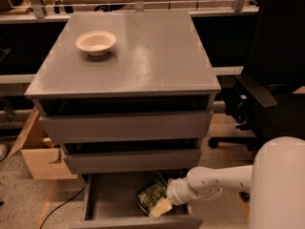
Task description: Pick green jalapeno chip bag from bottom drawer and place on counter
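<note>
Grasping step: pale hand in the grey bottom drawer, at the crinkled green chip bag (grip: cannot tell); next, lift.

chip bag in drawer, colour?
The chip bag is green with paler markings, camera view; the gripper is at its right edge, over the bottom drawer.
</note>
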You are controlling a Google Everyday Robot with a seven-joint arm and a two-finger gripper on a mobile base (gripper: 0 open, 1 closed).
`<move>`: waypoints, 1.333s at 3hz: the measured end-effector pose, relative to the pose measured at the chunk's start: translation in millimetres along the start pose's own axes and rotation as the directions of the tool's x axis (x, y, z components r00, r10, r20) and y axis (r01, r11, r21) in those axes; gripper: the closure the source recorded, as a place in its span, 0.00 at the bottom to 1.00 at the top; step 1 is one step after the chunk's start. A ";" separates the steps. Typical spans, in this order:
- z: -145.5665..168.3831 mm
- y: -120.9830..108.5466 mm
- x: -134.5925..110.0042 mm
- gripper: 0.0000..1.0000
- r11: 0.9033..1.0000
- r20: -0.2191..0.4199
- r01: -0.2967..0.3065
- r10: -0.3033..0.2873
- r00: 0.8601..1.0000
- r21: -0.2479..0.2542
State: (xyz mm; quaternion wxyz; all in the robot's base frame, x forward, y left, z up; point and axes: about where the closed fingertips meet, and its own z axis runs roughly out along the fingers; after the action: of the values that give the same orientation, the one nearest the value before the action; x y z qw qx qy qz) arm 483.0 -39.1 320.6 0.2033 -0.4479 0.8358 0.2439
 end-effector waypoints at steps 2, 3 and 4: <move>75.1 -62.1 7.3 0.00 0.998 0.088 0.003 -0.008 0.996 0.058; 96.9 -78.3 9.3 0.00 0.997 0.106 -0.002 -0.006 0.994 0.077; 115.6 -88.8 17.2 0.00 0.996 0.094 -0.012 0.004 0.996 0.091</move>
State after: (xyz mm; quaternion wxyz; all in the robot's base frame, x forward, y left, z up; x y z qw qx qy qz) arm 563.5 -24.7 198.7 0.2614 -0.4229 0.8374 0.2270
